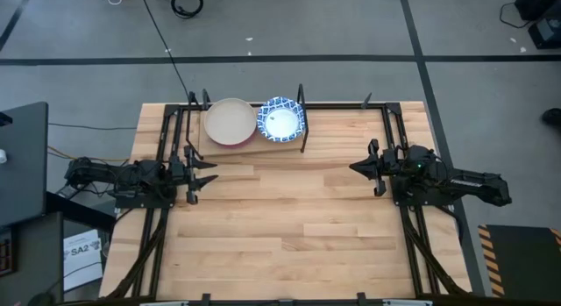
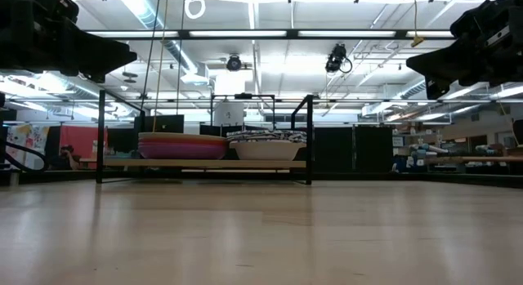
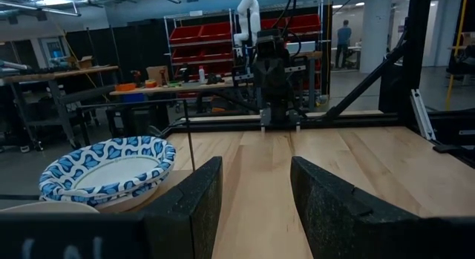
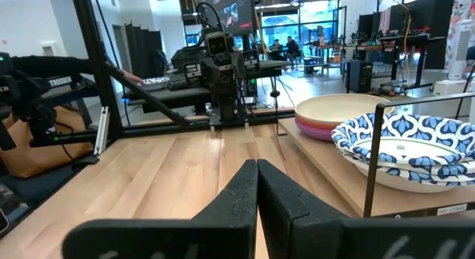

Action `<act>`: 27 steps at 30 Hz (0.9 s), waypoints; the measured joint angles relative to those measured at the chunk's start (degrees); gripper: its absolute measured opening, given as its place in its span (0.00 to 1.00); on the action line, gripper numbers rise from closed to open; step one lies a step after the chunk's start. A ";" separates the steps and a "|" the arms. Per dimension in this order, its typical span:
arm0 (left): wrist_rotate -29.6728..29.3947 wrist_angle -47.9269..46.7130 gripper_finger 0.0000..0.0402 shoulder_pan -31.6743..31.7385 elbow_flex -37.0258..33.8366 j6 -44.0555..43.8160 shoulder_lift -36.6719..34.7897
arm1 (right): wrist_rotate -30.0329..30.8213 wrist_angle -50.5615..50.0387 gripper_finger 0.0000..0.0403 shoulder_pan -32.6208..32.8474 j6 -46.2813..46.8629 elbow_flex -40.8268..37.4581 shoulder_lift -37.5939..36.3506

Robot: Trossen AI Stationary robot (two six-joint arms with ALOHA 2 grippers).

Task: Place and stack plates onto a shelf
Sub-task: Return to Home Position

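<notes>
High view, black-framed light wooden shelf (image 1: 263,145) at desk's (image 1: 289,218) 12 o'clock, holding beige-topped plate stack (image 1: 230,121) beside blue-and-white patterned plates (image 1: 281,119), left claw (image 1: 203,172) released at 9 o'clock, right claw (image 1: 359,168) clenched empty at 3 o'clock.

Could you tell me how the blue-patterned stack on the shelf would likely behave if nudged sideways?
The blue-patterned stack looks rigid and glossy, so it would probably slide on the shelf rather than flex. Its raised rim flares beyond the base, so a push there might tilt the top piece.
</notes>
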 joint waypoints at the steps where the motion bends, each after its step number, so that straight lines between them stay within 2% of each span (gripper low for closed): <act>1: 0.00 0.02 0.41 0.00 0.00 0.01 0.00 | 0.00 0.02 0.03 0.00 0.00 0.00 0.00; 27: -0.01 0.08 0.41 -0.01 0.00 0.00 -1.03 | 0.00 0.02 0.03 0.00 0.02 0.00 0.00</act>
